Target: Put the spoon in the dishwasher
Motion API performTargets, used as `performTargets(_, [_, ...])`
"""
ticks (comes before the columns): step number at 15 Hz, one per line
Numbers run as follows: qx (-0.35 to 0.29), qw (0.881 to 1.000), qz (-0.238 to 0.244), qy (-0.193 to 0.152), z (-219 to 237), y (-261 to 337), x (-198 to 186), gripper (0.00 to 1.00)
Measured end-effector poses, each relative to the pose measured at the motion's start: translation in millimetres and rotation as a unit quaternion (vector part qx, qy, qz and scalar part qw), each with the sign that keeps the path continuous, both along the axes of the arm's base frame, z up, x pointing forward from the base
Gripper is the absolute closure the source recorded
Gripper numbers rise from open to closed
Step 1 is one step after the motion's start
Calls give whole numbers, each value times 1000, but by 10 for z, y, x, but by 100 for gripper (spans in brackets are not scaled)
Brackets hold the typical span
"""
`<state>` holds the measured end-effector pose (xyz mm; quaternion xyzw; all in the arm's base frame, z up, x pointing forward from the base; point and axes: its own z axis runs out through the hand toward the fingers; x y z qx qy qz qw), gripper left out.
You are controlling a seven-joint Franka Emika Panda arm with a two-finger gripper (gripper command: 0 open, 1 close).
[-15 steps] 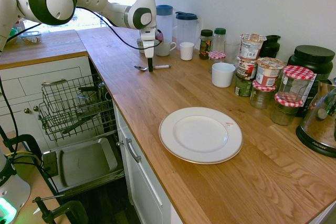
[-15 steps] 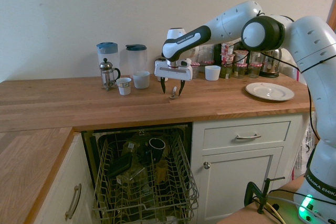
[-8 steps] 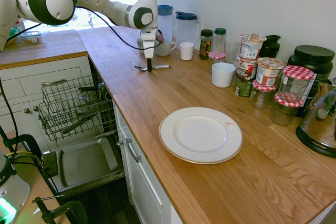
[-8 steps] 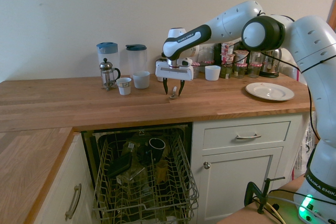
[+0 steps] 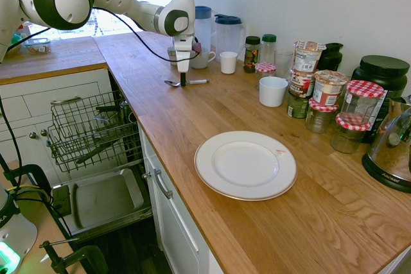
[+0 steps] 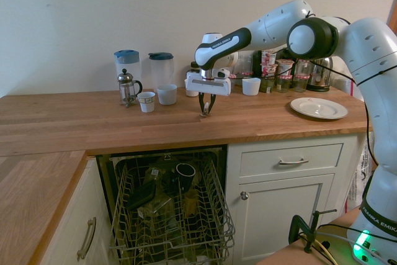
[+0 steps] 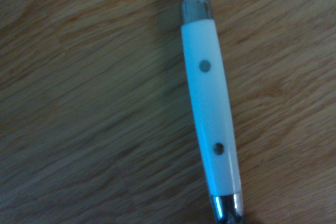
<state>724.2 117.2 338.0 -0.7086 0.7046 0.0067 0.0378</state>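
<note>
While the arm reaches out, the tool (image 6: 204, 111) points straight down — fingers nearly closed around the spoon (image 5: 186, 83).

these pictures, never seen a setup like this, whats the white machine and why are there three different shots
The white machine is a robot arm, and the gripper at its end is a two-finger claw pointing straight down. Two shots come from cameras standing in the kitchen, on opposite sides of the arm. The third comes from a camera on the wrist, so it sees only a close patch below. On the wooden counter lies a small spoon with a pale handle, which fills the wrist view. The fingers have narrowed around the spoon, which still lies on the wood; I cannot tell whether they grip it yet. Also on the counter are a white plate, jars and jugs. Below is the open dishwasher, its rack pulled out.
</note>
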Motion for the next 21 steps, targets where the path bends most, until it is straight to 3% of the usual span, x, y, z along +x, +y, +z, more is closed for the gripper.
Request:
performTargets(6, [2,1000,2,-6,31,4,-70,100])
performTargets(9, [0,1000,9,-26,341,62,-242,100])
performTargets(15, [-22,997,39,-65,1075,927,-1168,100])
performTargets(21, [-29,994,75,-70,913,2176,-2017,100])
